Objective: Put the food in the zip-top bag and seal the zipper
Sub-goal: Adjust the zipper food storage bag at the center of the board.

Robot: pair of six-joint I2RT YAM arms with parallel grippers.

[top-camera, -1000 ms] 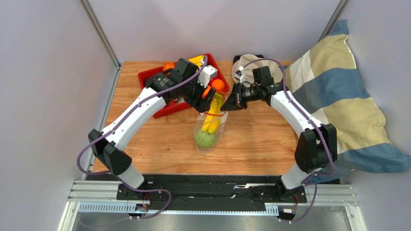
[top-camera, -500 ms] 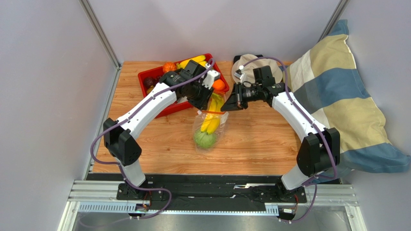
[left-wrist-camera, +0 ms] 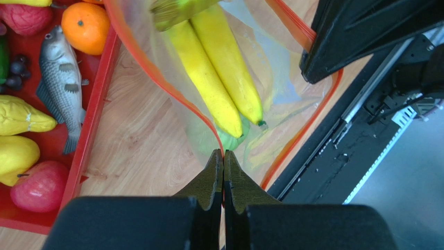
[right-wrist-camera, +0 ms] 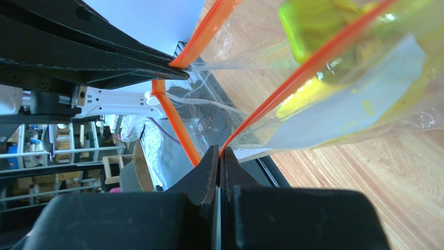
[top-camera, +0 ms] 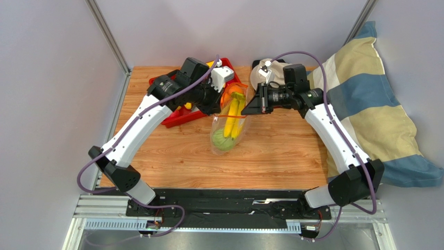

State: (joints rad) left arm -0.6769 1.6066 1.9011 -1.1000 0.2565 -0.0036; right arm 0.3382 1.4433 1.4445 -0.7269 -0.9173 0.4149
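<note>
L jaws: shut, pinching one lip of the bag (top-camera: 229, 122) right on the zipper (left-wrist-camera: 156, 78). R jaws: shut too, on the opposite lip's strip. Mouth is spread between them, just beside the tray (left-wrist-camera: 96, 104), bag hanging mouth-up. Bottom is at the tabletop (top-camera: 281, 151); can't tell if it's touching.

Inside: bananas (left-wrist-camera: 219, 78) and green ball (top-camera: 223, 146) under them. In the tray, not yet bagged: fish (left-wrist-camera: 60, 78), orange (left-wrist-camera: 85, 26), apple (left-wrist-camera: 39, 185), plus some yellow pcs.

Risks, IMO:
- Both pinches are tip-only on a thin slick strip. Any extra pull apart and one lip slips out, the mouth collapses and the bag flops over.
- Load hangs off those two pinches. If either lets go, the bananas could tip out toward the tray side.
- Both arms are tied up holding. Fetching more food means releasing one lip, and the mouth prob won't stay open w/o it.
- Bananas are long and their stem end sits up near the mouth. It could foul the zipper when closing.
- Slider tab can't be made out in any view, so the seal start pt is unknown.
</note>
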